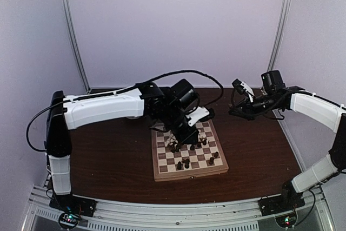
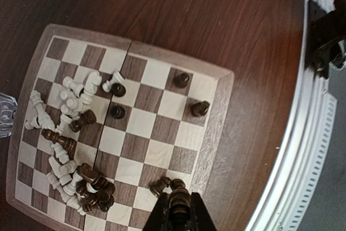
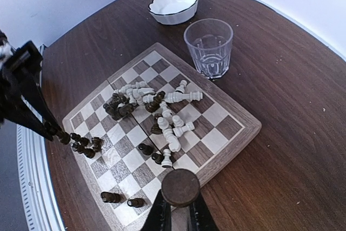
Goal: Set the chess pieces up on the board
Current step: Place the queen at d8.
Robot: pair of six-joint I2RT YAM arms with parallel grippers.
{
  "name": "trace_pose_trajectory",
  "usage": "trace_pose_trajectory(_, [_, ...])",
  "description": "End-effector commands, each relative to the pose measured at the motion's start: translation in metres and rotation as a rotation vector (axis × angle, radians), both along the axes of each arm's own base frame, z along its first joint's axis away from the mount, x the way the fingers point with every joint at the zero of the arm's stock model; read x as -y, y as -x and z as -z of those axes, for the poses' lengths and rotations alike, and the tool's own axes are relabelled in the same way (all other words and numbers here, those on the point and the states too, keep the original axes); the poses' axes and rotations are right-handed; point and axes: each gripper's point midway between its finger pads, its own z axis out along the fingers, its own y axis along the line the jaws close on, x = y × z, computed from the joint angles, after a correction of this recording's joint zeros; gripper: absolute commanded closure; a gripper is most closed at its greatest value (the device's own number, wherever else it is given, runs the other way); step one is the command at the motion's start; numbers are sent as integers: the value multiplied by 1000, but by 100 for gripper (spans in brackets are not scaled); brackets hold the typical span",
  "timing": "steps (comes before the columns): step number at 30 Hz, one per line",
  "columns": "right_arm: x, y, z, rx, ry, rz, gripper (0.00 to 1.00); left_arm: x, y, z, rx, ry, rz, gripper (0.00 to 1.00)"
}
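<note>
Dark brown wood bench, pale walls behind. Left gripper well above board's edge squares, jaws closed on dark piece, another dark piece below. Board mid-bench: light wood, brown and cream squares, pale rim. Chess pieces mostly tipped over in mixed dark and cream heap on far half; few dark ones upright on near half. Clear glass and white scalloped bowl beyond board. Right gripper raised right of board, jaws closed on second dark piece, round base showing.
</note>
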Motion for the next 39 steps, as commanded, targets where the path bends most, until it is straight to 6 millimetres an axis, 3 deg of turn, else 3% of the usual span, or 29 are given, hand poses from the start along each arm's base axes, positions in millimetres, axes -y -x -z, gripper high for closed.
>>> trace_pose_trajectory(1, [10, -9, -5, 35, 10, 46, 99, -3, 3, 20, 119, -157, 62, 100])
trace_pose_trajectory(8, [14, -11, -6, 35, 6, 58, 99, 20, 20, 35, 146, -153, 109, 100])
trace_pose_trajectory(13, [15, -11, -7, 34, 1, 58, 99, 26, 23, 48, 132, -135, 95, 100])
trace_pose_trajectory(23, [15, -11, -6, 31, -2, 57, 98, 30, 15, 51, 163, -23, 13, 100])
trace_pose_trajectory(39, [14, -11, -4, 19, -6, 55, 98, 27, 14, 70, 140, -3, -33, 100])
